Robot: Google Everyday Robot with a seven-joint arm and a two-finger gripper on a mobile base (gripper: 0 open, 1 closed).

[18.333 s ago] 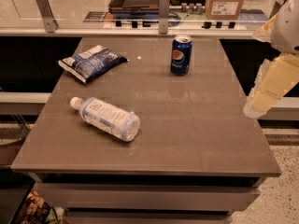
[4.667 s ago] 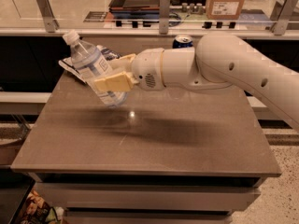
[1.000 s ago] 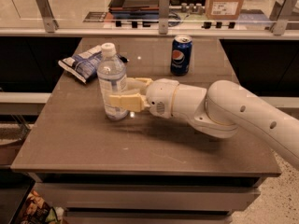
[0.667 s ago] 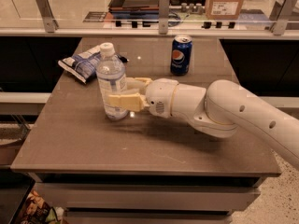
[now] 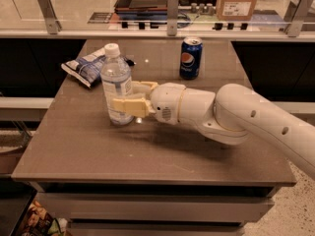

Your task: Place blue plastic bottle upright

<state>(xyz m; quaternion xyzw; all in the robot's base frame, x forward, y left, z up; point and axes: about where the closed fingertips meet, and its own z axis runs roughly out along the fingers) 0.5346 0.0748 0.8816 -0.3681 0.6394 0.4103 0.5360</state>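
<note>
Camera view: a smooth grey-brown table [image 5: 98, 146] bears the glossy white, rounded arm [image 5: 236, 114], whose gripper [image 5: 123, 95] is opening around the blue plastic bottle [image 5: 115, 75], clear ribbed plastic standing upright left of centre. Placement looks done; the next move calls for backing away gently without tipping it

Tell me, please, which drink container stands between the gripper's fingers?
The bottle, upright with a white cap; the gripper is opening around its lower half. The can stands apart, farther back.
</note>
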